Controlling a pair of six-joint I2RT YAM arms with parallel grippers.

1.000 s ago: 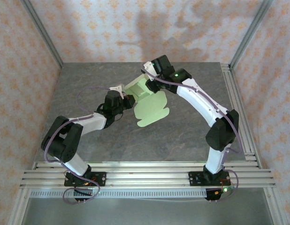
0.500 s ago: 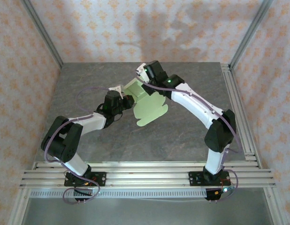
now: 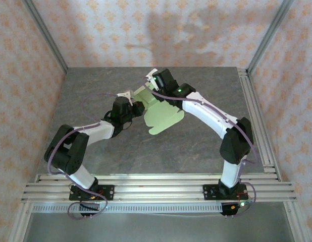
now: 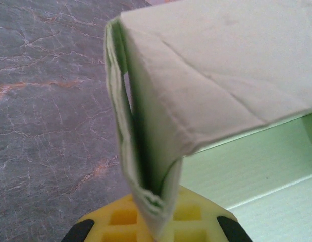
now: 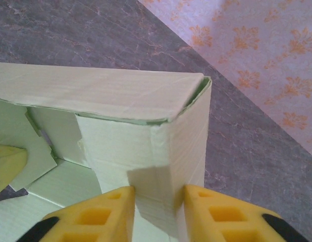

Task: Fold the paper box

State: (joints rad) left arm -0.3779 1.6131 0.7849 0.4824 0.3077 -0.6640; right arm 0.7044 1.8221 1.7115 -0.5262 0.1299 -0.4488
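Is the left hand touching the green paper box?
Touching. The left wrist view shows the left hand pinching the paper box by its folded edge.

A lab test cell: aluminium framing [image 3: 45,38], patterned backdrop [image 3: 146,30], grey tabletop [image 3: 196,146].

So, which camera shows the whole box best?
Top external: the whole box is seen, folded walls at the back, flat rounded flap in front. Left wrist gives a close folded edge in the left tool; right wrist gives one corner between the fingers of the right tool.
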